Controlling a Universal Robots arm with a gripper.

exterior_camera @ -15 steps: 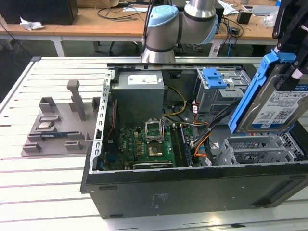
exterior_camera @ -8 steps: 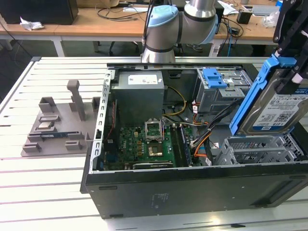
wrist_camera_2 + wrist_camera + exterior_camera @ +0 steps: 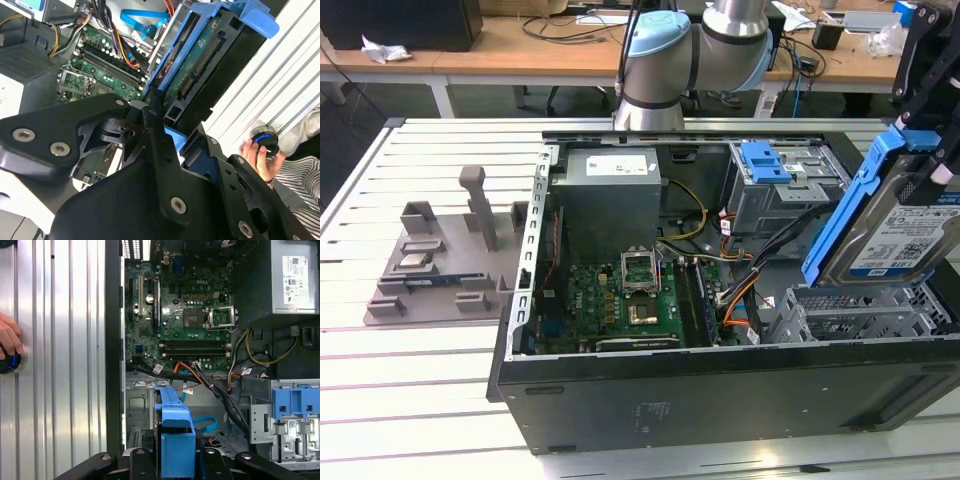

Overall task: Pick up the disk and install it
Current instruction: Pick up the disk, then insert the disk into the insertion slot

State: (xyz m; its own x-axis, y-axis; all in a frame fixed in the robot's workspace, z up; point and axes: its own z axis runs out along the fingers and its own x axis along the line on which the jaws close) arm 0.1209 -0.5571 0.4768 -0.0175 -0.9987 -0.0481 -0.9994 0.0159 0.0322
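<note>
Disk (image 3: 905,235): I am holding it on edge, tilted, with my gripper (image 3: 925,135), jaws clamped on it, above the grey drive cage (image 3: 860,315) at the exterior view's right end of the open computer case (image 3: 620,400). Case is lying on a ribbed metal table (image 3: 420,350); a grey fixture tray (image 3: 430,270) is sitting beside it, apart. Behind, a wooden desk (image 3: 520,45) is carrying cables. In the first wrist view a person's hand (image 3: 7,337) is resting on a blue-ringed knob (image 3: 10,362) on the table.

Silver disk (image 3: 895,225), white-blue label (image 3: 910,255), blue bracket (image 3: 850,205); green motherboard (image 3: 610,300); black case (image 3: 720,400); black pincer (image 3: 177,462).
</note>
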